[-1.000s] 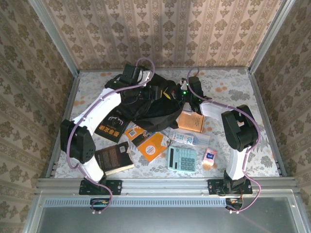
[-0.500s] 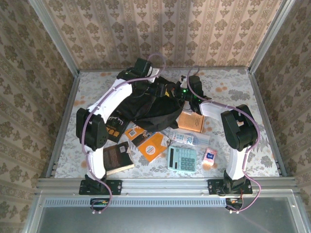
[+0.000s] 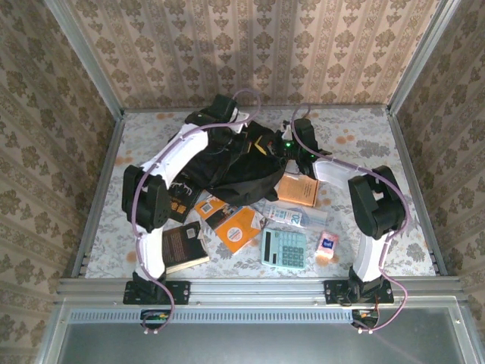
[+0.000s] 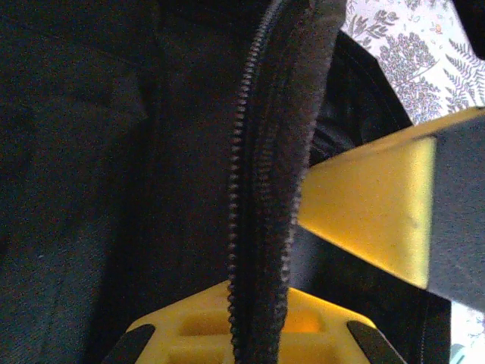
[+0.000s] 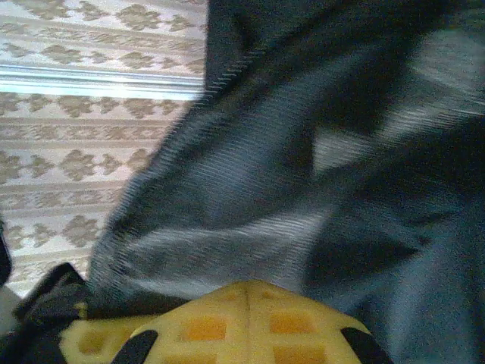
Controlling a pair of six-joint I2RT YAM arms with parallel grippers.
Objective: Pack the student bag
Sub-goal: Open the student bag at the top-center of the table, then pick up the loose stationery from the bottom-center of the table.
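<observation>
- Well, the student bag [image 3: 231, 163] lies slumped at the back middle of the tabletop [image 3: 379, 136], with both arms reaching in to it from either side.
- Left tool [image 3: 227, 140]: it sits at the bag's upper left and is closed. Its wrist camera shows the yellow fingers [image 4: 371, 220] pinching the bag's zipper edge [image 4: 254, 189], which stands up between them.
- Right tool [image 3: 279, 145]: it is at the bag's right edge, facing the left tool across the bag. It is closed too, and dark bag fabric [image 5: 303, 152] rises straight out from its yellow tips, so it looks clamped on a fold of the bag.
- Between the two tools there is only bag, and little room to spare.
- Behind both tools a narrow strip of tabletop runs to the papered back wall [image 3: 258, 53].
- Right of the right tool, open tabletop stretches to the metal side rail [image 3: 409, 174].
- Nearer the arm bases the space is crowded. An orange booklet [image 3: 297, 189] lies just below the right tool, then an orange book [image 3: 241, 227], a calculator [image 3: 285, 249] and a black book [image 3: 180, 246] near the front edge.
</observation>
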